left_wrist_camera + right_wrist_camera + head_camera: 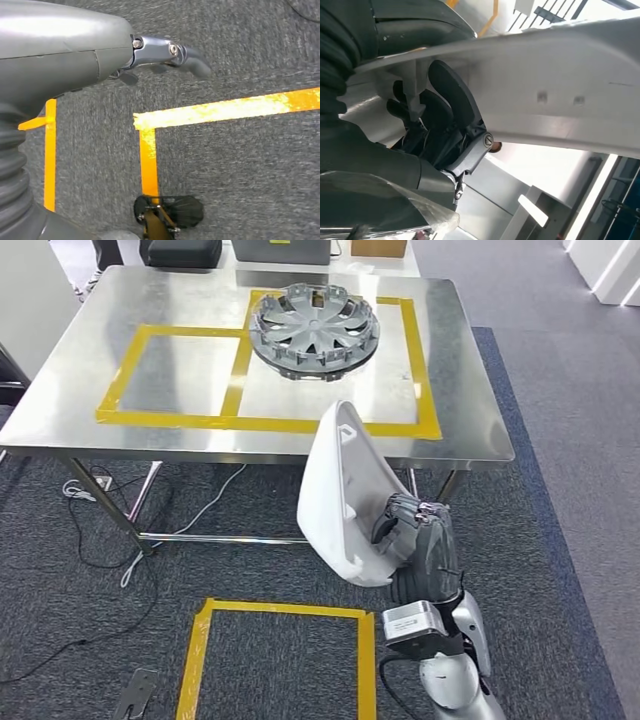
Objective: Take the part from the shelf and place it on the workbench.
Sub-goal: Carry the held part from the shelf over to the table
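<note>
Up close, R robot hand (444, 120) fingers (450, 90) grip white part (554, 85).

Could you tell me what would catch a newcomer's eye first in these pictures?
Probably the white part gripped by the right hand, held up just short of the steel workbench. Next, the grey wheel cover lying inside the right-hand yellow tape rectangle on that bench.

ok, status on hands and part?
Right hand holds white curved plastic part, short of steel workbench. Left hand empty. Grey wheel cover on bench.
</note>
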